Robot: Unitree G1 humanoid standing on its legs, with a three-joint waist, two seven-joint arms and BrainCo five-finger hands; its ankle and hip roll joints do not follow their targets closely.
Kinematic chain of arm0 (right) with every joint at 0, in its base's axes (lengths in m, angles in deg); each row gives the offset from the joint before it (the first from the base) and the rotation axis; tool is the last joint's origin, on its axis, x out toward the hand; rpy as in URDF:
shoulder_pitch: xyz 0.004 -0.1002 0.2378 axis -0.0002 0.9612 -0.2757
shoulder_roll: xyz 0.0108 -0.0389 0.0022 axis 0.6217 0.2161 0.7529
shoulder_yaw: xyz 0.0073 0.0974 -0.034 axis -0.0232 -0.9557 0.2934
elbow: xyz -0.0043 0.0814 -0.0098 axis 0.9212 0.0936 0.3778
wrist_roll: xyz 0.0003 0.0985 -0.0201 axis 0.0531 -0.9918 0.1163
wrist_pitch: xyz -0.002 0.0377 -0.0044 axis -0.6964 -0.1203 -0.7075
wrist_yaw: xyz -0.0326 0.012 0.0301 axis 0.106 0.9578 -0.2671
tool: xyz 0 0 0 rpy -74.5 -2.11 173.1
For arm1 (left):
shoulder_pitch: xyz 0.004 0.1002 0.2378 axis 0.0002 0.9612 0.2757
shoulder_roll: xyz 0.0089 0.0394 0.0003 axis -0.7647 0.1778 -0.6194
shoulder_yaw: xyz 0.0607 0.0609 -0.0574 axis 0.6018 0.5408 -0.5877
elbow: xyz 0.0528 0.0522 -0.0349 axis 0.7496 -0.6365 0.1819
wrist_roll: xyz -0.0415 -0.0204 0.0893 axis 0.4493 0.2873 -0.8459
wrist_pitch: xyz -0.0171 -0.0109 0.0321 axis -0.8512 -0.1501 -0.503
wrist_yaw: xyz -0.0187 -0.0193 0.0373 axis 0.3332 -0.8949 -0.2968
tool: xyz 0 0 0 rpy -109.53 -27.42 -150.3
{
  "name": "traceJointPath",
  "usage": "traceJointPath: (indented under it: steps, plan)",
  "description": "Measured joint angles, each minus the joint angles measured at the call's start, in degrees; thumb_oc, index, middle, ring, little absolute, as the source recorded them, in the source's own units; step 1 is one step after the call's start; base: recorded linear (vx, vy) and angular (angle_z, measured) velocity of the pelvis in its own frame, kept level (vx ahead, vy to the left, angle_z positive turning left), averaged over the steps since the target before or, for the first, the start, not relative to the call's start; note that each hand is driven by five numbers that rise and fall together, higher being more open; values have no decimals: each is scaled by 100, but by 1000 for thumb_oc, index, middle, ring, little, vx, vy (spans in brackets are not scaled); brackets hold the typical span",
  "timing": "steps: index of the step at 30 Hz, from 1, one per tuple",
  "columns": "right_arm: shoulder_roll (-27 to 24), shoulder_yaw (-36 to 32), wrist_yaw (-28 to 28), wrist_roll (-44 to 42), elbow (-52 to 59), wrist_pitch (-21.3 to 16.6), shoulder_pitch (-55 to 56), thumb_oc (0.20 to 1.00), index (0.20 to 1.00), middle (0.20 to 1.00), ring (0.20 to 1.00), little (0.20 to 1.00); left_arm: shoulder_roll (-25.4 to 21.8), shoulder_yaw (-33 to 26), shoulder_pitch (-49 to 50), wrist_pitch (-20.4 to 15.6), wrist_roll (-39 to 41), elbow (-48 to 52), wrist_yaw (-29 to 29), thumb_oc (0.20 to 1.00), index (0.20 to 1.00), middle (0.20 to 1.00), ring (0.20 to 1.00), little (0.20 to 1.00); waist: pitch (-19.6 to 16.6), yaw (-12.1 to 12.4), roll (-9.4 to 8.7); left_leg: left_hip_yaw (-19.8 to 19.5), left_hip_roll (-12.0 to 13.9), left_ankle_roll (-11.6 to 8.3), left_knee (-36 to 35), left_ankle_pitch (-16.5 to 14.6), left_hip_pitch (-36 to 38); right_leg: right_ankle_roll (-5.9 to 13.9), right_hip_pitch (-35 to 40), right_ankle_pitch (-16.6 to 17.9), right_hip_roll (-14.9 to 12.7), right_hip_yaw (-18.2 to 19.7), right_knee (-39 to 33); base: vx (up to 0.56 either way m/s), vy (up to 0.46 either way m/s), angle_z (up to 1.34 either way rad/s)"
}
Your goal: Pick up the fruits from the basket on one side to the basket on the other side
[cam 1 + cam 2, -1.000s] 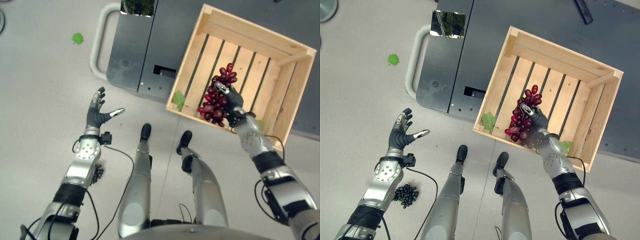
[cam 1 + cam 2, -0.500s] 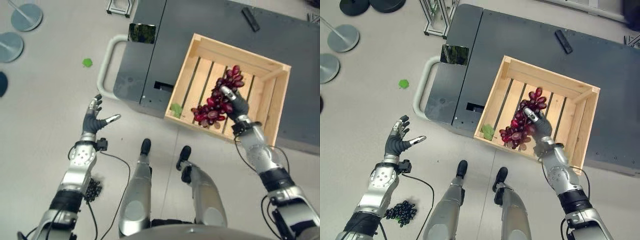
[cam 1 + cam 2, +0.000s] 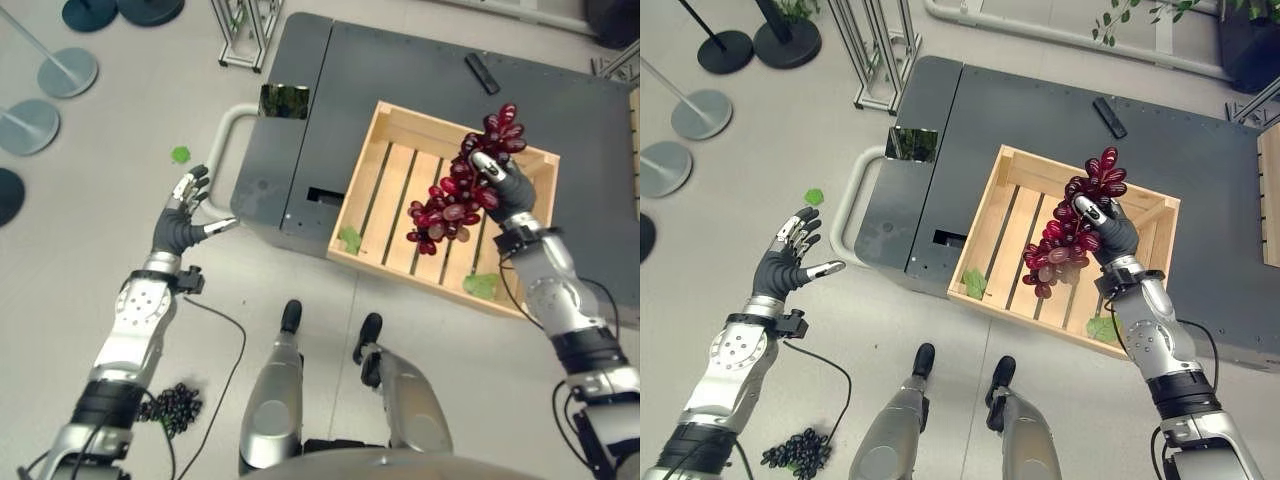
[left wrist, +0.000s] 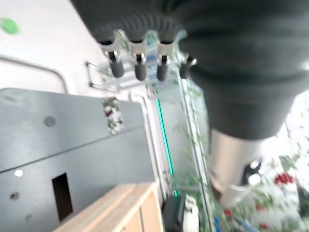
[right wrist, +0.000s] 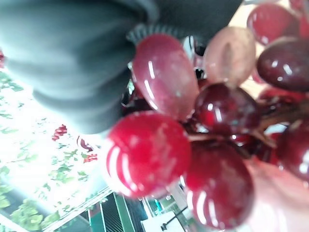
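Note:
A bunch of red grapes [image 3: 455,200] hangs above the wooden crate [image 3: 395,155], with my right hand [image 3: 505,185] shut on its upper part. The same red grapes [image 5: 193,135] press close against that hand in the right wrist view. The wooden crate [image 3: 1012,170] sits on a dark grey platform and holds two green leaves [image 3: 350,238] near its front slats. A bunch of dark grapes [image 3: 175,408] lies on the floor by my left arm. My left hand [image 3: 178,225] hovers open over the floor to the left of the platform, fingers spread and holding nothing.
The dark grey platform [image 3: 400,70] has a pale curved handle [image 3: 222,150] at its left end and a small black object [image 3: 481,73] at the back. A green leaf [image 3: 180,154] lies on the floor. Round stand bases [image 3: 65,70] and metal frame legs [image 3: 245,30] stand at the far left.
My right hand has lifted the red grapes from low in the crate to above its back part. The camera has tilted up, showing more of the platform and floor. The left hand stays open.

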Motion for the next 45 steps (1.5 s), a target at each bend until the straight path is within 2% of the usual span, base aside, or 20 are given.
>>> traceJointPath:
  steps: [3, 6, 8, 13, 15, 17, 19, 24, 26, 32, 37, 40, 45]
  plan:
    - [-154, 9, 37, 31, -4, 95, 5, 200, 200, 200, 200, 200, -510, -1, 95, 109, 80, 376, -276, 1000, 1000, 1000, 1000, 1000, -181, -30, 7, 23, 18, -3, -50, -58, 240, 10, 262, 26, 57, 27, -148, 45, 17, -7]
    - [-440, 49, 36, 158, 23, 152, 48, 200, 200, 200, 200, 200, -663, 20, 148, 174, 421, 724, -506, 1000, 1000, 1000, 1000, 1000, -561, -26, 14, 128, 33, 7, -220, -62, 470, 57, 484, 57, 90, 66, -356, 49, 1, -10]
    - [-480, 50, 38, 158, 38, 144, 54, 200, 200, 200, 200, 200, -697, 30, 226, 210, 509, 779, -606, 1000, 1000, 1000, 1000, 1000, -835, -117, 4, 151, 37, 18, -277, -80, 545, 79, 583, 69, 115, 85, -488, 30, 5, -6]
    - [-528, 115, 51, 160, 167, 149, 61, 200, 200, 200, 200, 200, -1115, 212, 239, 348, 740, 831, -771, 1000, 1000, 1000, 1000, 1000, -999, -185, -20, 234, 74, 14, -356, -87, 715, 89, 702, 97, 170, 162, -599, 43, 7, -12]
    - [-621, 245, 50, 160, 208, 160, 68, 200, 200, 200, 200, 200, -1732, 307, 251, 457, 916, 1014, -918, 1000, 1000, 1000, 1000, 1000, -1020, -281, -39, 292, 94, 12, -407, -86, 827, 88, 807, 136, 195, 197, -691, 38, 5, -8]
    - [-751, 392, 47, 161, 214, 167, 83, 200, 200, 200, 200, 200, -1922, 284, 193, 448, 1020, 1108, -993, 1000, 1000, 1000, 1000, 1000, -1126, -311, -28, 321, 88, 14, -467, -90, 913, 102, 867, 146, 220, 247, -743, 30, -1, -11]
    - [-772, 486, 45, 160, 226, 199, 94, 200, 200, 200, 200, 200, -1918, 365, 165, 446, 1137, 1111, -1008, 1000, 1000, 1000, 1000, 1000, -1250, -302, -40, 375, 99, 16, -524, -89, 964, 105, 896, 173, 244, 294, -809, 21, -6, -16]
    - [-822, 789, 43, 161, 249, 247, 98, 200, 200, 200, 200, 200, -2115, 1149, -308, 482, 1162, 1120, -1108, 1000, 1000, 1000, 1000, 1000, -1338, -341, -102, 442, 129, 15, -595, -91, 1106, 94, 1059, 249, 274, 336, -990, 31, 2, -6]
    - [-1037, 1027, 39, 162, 358, 285, 83, 200, 200, 200, 200, 200, -2126, 1641, -811, 501, 1155, 1112, -1113, 1000, 1000, 1000, 1000, 1000, -1360, -325, -119, 453, 127, 14, -613, -91, 1159, 104, 1120, 257, 284, 336, -1019, 34, -7, 0]
    - [-996, 1202, 23, 164, 827, 288, -13, 200, 200, 200, 200, 200, -2035, 2530, -1499, 502, 1035, 1168, -1112, 1000, 1000, 1000, 1000, 1000, -1623, -470, -319, 470, 124, 17, -686, -90, 1216, 112, 1176, 292, 296, 384, -1138, 19, -1, -2]
    - [-975, 1540, -5, 162, 1191, 289, -242, 200, 200, 200, 200, 200, -1590, 3022, -2144, 502, 891, 1056, -1047, 1000, 1000, 1000, 1000, 1000, -1678, -479, -363, 501, 116, 19, -698, -89, 1233, 95, 1181, 331, 301, 401, -1162, -17, -8, -4]
    - [-1142, 1835, -24, 158, 1283, 286, -538, 200, 200, 200, 200, 200, -1621, 3152, -2395, 501, 893, 1050, -1019, 1000, 1000, 1000, 1000, 1000, -1678, -484, -361, 502, 119, 18, -633, -89, 1119, 102, 1078, 328, 295, 405, -1121, -75, 1, -2]
    - [-1164, 1868, -19, 158, 1368, 275, -610, 200, 200, 200, 200, 200, -1525, 3414, -2525, 502, 893, 1043, -987, 1000, 1000, 1000, 1000, 1000, -1675, -465, -357, 488, 113, 14, -579, -93, 1030, 100, 1008, 333, 271, 397, -1087, 51, 3, 1]
